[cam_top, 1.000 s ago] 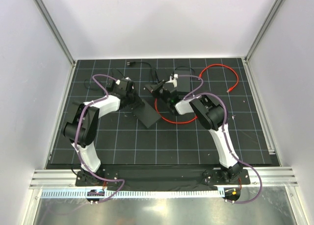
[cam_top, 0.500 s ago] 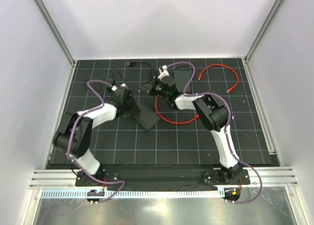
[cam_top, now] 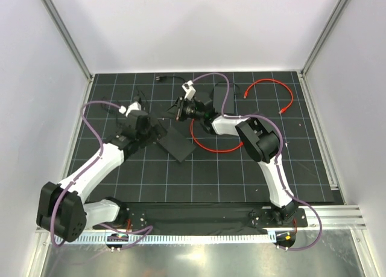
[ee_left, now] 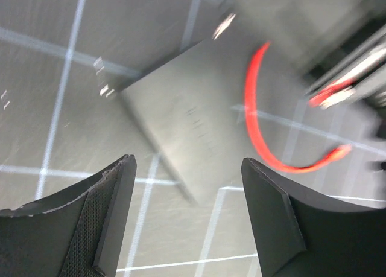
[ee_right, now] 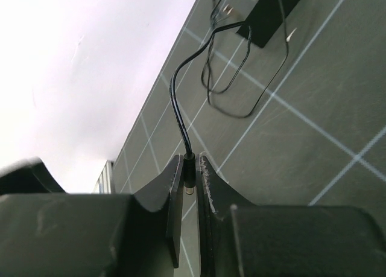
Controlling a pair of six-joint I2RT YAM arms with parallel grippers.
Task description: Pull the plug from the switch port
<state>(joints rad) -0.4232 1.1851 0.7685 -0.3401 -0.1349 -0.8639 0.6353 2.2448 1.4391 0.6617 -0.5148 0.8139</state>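
Black grid mat (cam_top: pixel 241 174), right fingers (ee_right: pixel 174 198) tight on the plug (ee_right: pixel 189 168), farther left than before; left fingers (ee_left: pixel 108 222) apart above switch (ee_left: pixel 181 138).

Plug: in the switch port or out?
Out. The right end effector pinches the black plug in the air, tip exposed; the switch lies apart on the mat.
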